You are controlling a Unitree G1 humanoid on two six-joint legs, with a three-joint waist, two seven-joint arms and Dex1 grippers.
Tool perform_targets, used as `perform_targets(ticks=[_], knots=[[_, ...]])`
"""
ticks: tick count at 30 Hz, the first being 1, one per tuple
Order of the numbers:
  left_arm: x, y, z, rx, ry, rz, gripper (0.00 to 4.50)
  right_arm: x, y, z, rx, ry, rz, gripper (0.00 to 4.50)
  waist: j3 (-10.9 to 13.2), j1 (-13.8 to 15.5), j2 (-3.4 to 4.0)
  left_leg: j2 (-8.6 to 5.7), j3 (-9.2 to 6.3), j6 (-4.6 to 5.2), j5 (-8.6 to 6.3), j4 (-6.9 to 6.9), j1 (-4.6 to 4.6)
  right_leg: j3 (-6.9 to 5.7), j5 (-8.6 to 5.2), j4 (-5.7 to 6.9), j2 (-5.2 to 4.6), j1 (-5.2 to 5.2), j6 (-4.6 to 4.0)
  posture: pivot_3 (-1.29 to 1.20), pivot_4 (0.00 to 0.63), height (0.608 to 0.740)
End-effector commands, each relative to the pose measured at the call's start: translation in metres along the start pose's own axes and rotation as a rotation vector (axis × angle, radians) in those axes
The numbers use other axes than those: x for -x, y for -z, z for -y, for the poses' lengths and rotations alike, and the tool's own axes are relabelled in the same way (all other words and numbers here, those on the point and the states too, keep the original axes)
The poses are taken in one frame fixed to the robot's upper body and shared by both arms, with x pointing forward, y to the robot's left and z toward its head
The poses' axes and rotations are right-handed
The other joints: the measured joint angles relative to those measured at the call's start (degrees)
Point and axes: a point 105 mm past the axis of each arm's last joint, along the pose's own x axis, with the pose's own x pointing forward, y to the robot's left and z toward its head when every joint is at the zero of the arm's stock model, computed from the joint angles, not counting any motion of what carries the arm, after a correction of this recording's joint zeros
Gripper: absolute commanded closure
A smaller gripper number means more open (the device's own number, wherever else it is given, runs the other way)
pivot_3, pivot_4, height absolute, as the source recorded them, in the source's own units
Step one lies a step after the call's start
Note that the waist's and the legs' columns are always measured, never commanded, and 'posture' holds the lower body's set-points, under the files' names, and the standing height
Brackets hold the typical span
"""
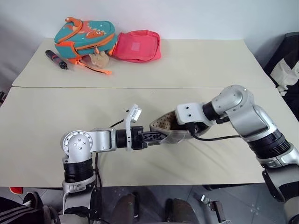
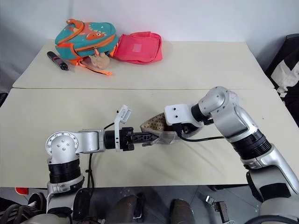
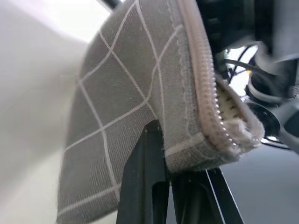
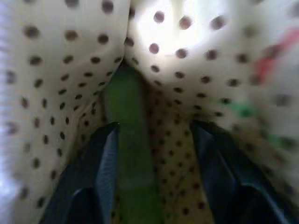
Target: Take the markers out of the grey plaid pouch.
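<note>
- The left gripper (image 1: 156, 136) was clenched on the end of the grey plaid pouch (image 3: 121, 116), holding it above the table (image 1: 196, 65).
- The right gripper (image 4: 154, 154) was inside, fingers apart, beside a green marker (image 4: 128, 140).
- Best to centre on the marker before closing.

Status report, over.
Left gripper shut on pouch edge. Right gripper open inside pouch, beside green marker. Nothing in the way.

A plain test room or lab: two pale, bare surfaces (image 1: 196, 70) pushed together against a blank white wall (image 1: 187, 18), with school things, a child's backpack (image 1: 84, 35) and a pink pouch (image 1: 138, 46), laid out.
</note>
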Motion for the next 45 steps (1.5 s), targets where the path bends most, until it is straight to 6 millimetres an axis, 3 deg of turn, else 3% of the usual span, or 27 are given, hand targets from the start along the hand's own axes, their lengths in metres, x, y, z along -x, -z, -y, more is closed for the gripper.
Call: perform_targets(ticks=[1, 5, 14, 25, 37, 41, 45], knots=[[0.002, -0.003, 0.005, -0.006, 0.037, 0.002, 4.50, 0.000, 0.006, -0.001, 0.025, 0.011, -0.047, 2.00, 0.0, 0.0, 0.00, 0.00, 0.00, 0.01, 0.01, 0.00, 0.00, 0.00, 0.00, 0.00, 0.00, 0.00, 0.00, 0.00, 0.150, 0.740], [0.002, 0.010, -0.008, -0.038, -0.058, -0.064, 4.50, -0.003, 0.008, -0.004, 0.052, -0.007, -0.070, 2.00, 0.0, 0.0, 0.00, 0.00, 0.01, 0.01, 0.01, 0.01, 0.01, 0.01, 0.00, -0.01, 0.01, 0.01, 0.00, 0.00, 0.150, 0.740], [-0.001, 0.004, -0.016, -0.096, -0.116, -0.045, 4.50, -0.011, 0.014, -0.007, 0.092, -0.017, -0.102, 2.00, 0.0, 0.4, 0.00, 0.00, 0.02, -0.03, -0.01, 0.01, 0.02, 0.03, 0.00, -0.03, 0.00, 0.02, 0.00, 0.00, 0.150, 0.740], [-0.005, 0.004, -0.006, -0.167, -0.126, -0.059, 4.50, -0.023, 0.035, -0.017, 0.122, -0.069, -0.189, 2.00, 0.0, 0.6, -0.06, 0.00, 0.02, -0.03, -0.02, 0.05, 0.13, 0.05, 0.00, -0.15, -0.01, 0.12, 0.00, 0.00, 0.150, 0.740], [-0.006, -0.004, -0.006, -0.242, -0.168, -0.063, 4.50, -0.013, 0.033, -0.033, 0.043, -0.176, -0.178, 2.00, -0.1, 1.3, -0.11, 0.00, 0.02, -0.04, -0.02, 0.05, 0.14, 0.06, 0.00, -0.22, -0.02, 0.12, 0.00, 0.00, 0.150, 0.740], [-0.007, -0.003, -0.006, -0.241, -0.167, -0.065, 4.50, -0.010, 0.036, -0.035, 0.044, -0.198, -0.205, 2.00, -0.1, 1.3, -0.10, 0.00, 0.02, -0.05, -0.02, 0.02, 0.07, 0.05, 0.00, -0.19, 0.00, 0.05, 0.00, 0.00, 0.150, 0.740], [-0.008, -0.003, -0.006, -0.242, -0.165, -0.064, 4.50, -0.016, 0.038, -0.025, 0.056, -0.143, -0.213, 2.00, -0.1, 1.3, -0.10, 0.01, 0.03, -0.05, -0.03, 0.03, 0.06, 0.04, 0.00, -0.23, -0.01, 0.06, 0.00, 0.00, 0.150, 0.740]])
